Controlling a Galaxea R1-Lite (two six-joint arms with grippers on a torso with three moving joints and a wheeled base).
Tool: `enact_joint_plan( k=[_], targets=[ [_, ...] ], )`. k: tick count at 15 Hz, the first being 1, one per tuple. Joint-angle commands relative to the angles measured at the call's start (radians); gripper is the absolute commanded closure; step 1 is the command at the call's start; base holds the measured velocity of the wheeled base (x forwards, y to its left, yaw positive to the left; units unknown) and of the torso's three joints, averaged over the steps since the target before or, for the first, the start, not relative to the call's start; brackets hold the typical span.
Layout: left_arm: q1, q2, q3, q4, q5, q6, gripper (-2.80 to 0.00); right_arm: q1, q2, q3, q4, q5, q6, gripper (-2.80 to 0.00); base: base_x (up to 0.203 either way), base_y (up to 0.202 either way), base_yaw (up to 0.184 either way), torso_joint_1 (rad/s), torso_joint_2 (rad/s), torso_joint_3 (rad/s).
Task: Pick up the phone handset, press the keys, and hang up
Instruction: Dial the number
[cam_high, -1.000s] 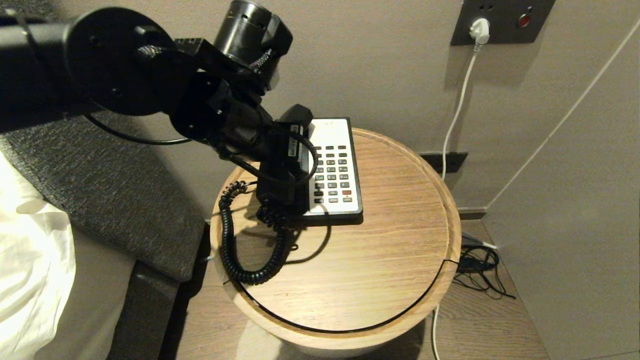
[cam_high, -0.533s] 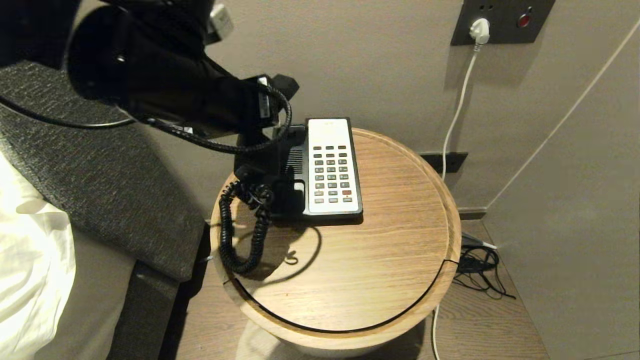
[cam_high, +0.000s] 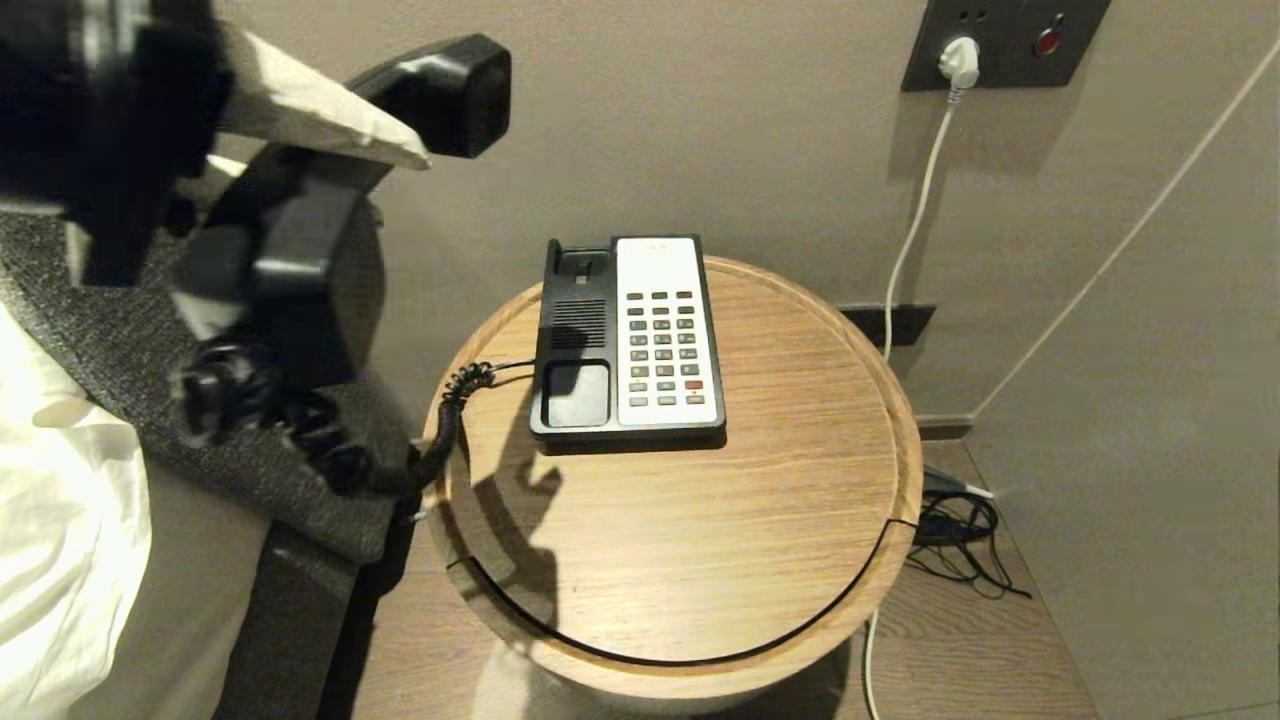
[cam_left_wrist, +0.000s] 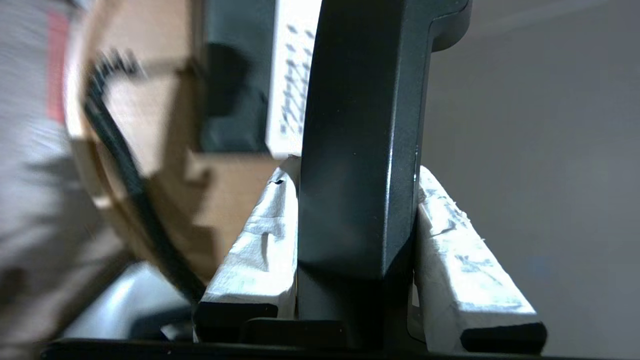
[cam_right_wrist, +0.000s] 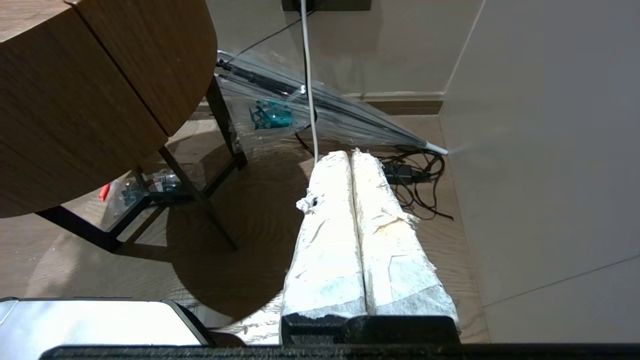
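left claw (cam_left_wrist: 357, 200) clamps phone handset (cam_high: 330, 200) | raised beyond table (cam_high: 800, 560) edge

Right hand (cam_right_wrist: 352, 155) (closed) above floor (cam_right_wrist: 250, 235)

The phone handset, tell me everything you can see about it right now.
The phone handset is long, black, glossy plastic with chunky block ends. It is lifted clear of the phone base, whose cradle sits empty, and hangs tilted at the upper left of the head view, off the round wooden table. The left gripper clamps its middle between two white-wrapped fingers. A black coiled cord droops from its lower end back toward the base.
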Motion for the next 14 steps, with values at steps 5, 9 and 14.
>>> enact_joint_plan(
  k=[5,9,14],
  targets=[
    [0.008,-0.355,0.229,-0.014,-0.186,-0.02,0.0,0.0,0.001,0.0,0.0,-0.001,0.0,0.0,0.0,0.0,0.0,0.0,0.0,0.0],
    [0.024,-0.366,0.239,-0.083,-0.187,-0.017,0.0,0.0,0.0,0.0,0.0,-0.001,0.0,0.0,0.0,0.0,0.0,0.0,0.0,0.0],
    [0.054,-0.329,0.279,-0.197,-0.185,0.002,0.0,0.0,0.001,0.0,0.0,0.0,-0.001,0.0,0.0,0.0,0.0,0.0,0.0,0.0]
  ],
)
